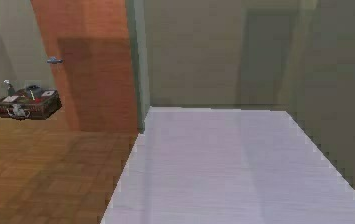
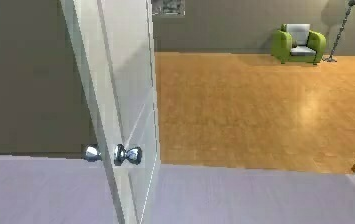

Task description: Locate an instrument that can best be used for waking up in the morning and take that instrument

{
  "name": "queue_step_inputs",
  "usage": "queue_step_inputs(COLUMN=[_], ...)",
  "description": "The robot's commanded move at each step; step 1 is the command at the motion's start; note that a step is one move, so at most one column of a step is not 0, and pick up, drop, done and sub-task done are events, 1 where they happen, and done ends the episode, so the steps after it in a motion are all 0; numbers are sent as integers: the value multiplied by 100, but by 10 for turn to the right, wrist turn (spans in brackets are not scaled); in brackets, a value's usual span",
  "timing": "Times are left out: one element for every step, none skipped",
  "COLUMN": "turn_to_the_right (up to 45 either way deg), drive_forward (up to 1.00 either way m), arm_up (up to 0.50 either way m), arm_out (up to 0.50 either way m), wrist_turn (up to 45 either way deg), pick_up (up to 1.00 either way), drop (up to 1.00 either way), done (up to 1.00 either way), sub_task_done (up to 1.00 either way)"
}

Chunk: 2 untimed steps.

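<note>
A small dark boxy thing with red and white patches (image 1: 27,103) sits low at the forward view's left, by the orange door (image 1: 90,60); I cannot tell what it is. Nothing shaped like an alarm clock stands out in either view.
A pale lilac floor (image 1: 225,170) runs ahead between grey-green walls, with wood floor (image 1: 45,175) at the left. In the arm side view a white door (image 2: 120,90) with metal knobs (image 2: 127,155) stands ajar close by. Beyond lie wood floor (image 2: 255,110), a green armchair (image 2: 300,44) and a lamp pole (image 2: 340,30).
</note>
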Motion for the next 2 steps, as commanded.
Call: queue_step_inputs(turn_to_the_right=[0,-450], drive_forward=[60,0], arm_up=[0,0], arm_out=[0,0], wrist_turn=[0,0], pick_up=[0,0], drop=[0,0], done=[0,0], sub_task_done=[0,0])
